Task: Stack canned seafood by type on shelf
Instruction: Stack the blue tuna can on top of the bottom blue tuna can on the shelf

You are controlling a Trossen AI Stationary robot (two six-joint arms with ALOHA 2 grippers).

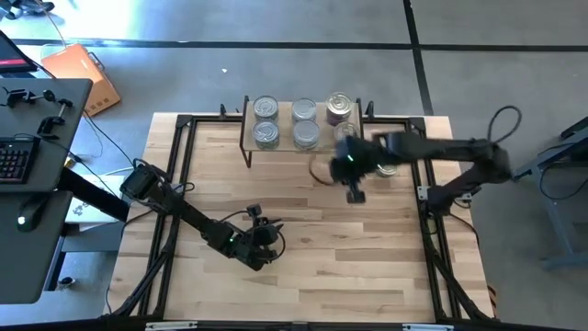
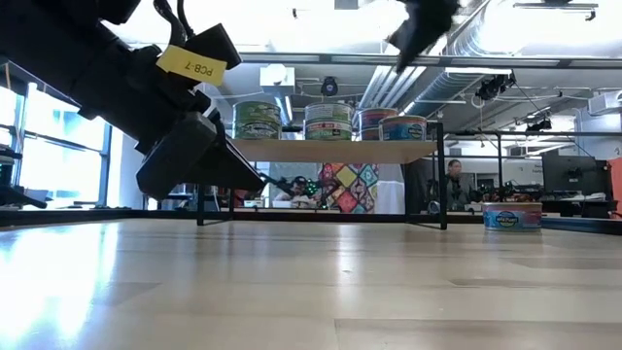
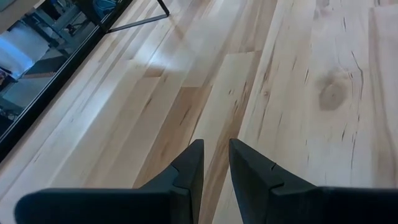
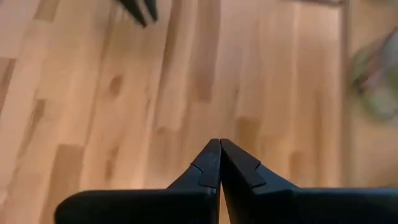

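Tins (image 1: 304,122) sit in stacks on the shelf (image 1: 246,136), just beyond the right gripper (image 1: 355,195), which hangs clenched and empty above the table (image 1: 367,267). One tin (image 2: 512,218) lies on the table beside that arm. The left gripper (image 3: 215,163), slightly parted and holding nothing, hovers low, well apart from the shelf.

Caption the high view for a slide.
Tins stacked on the shelf; right gripper, fingers shut, hovers before it; left gripper waits, holding nothing, at mid-table.
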